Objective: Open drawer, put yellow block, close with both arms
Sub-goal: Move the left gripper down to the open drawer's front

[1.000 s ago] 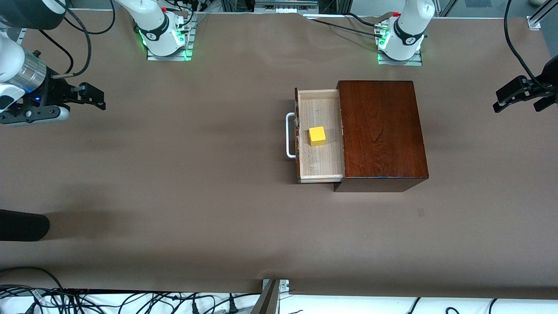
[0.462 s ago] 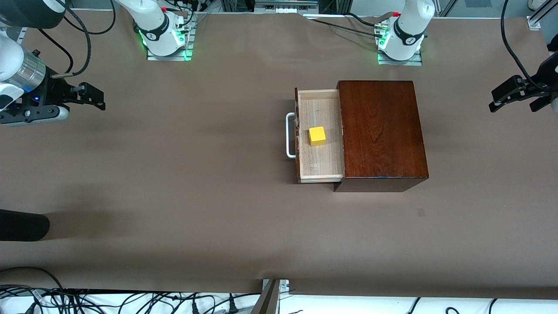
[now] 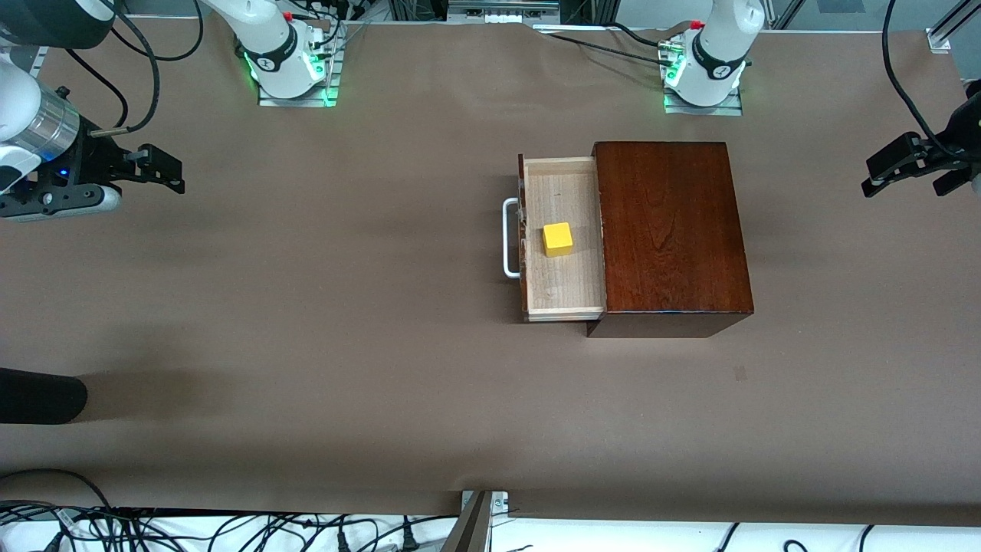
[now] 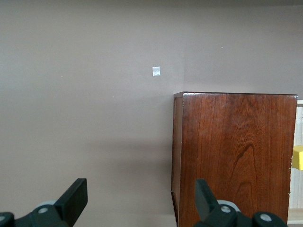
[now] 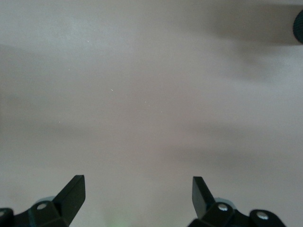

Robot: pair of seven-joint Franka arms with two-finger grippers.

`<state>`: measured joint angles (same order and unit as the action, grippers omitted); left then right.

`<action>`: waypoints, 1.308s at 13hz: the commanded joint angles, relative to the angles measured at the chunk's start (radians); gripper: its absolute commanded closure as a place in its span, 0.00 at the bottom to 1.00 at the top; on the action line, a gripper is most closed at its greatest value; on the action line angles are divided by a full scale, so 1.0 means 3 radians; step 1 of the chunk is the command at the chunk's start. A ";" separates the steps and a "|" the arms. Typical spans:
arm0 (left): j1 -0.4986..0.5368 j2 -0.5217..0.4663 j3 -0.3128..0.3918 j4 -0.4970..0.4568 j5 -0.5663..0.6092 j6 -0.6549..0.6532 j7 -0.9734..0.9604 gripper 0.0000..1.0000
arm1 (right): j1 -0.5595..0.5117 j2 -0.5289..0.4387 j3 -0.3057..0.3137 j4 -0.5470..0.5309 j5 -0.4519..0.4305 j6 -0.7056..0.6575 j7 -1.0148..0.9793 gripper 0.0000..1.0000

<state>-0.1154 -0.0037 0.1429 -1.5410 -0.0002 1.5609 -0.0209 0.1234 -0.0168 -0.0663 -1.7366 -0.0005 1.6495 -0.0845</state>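
Drawer [image 3: 562, 239] pulled out of the mahogany-coloured box [image 3: 669, 230], toward the right arm's end of the table [image 3: 345, 307]. Pale wood tray fully exposed; white U-shaped handle [image 3: 509, 238] on its dark front. Box sits nearer the edge where the arm bases stand than the front camera's edge, in front of the left arm's base [image 3: 705, 73].

Yellow block [image 3: 557, 238] rests on the tray floor, about midway along the tray's length, clear of the walls and of the box.

Left gripper [image 3: 908, 165] hangs over the table's edge at the left arm's end, well apart from the box. Fingers spread wide, nothing between them. Its wrist view shows the box top [image 4: 236, 151], a sliver of the yellow block [image 4: 298, 157] and a small pale tag [image 4: 156, 71] on the brown cover.

Right gripper [image 3: 165, 169] hangs over the table near the edge at the right arm's end, well apart from the drawer. Fingers spread wide, empty; its wrist view shows mostly bare cover, with part of a dark rounded object at the top right edge.

Dark rounded object [image 3: 38, 395] lies at the right arm's edge, nearer the front camera.
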 commanded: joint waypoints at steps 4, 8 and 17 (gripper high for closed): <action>-0.0019 -0.0003 -0.0016 0.0070 -0.0035 -0.0059 -0.0093 0.00 | 0.0028 0.0005 -0.0009 0.0133 0.0037 -0.0048 -0.0056 0.00; -0.0029 -0.0003 -0.0164 0.0080 -0.0025 -0.0054 -0.0344 0.00 | 0.0033 0.0000 -0.0009 0.0134 0.0037 -0.0053 -0.0061 0.00; -0.0422 0.0221 -0.0639 0.0100 -0.0045 -0.0013 -0.1866 0.00 | 0.0034 0.0015 -0.0014 0.0179 0.0042 -0.0053 -0.0061 0.00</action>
<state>-0.2069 0.0153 -0.0362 -1.5388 -0.0003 1.5612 -0.4851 0.1315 -0.0169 -0.0658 -1.7017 -0.0004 1.6491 -0.0866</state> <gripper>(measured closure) 0.000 0.000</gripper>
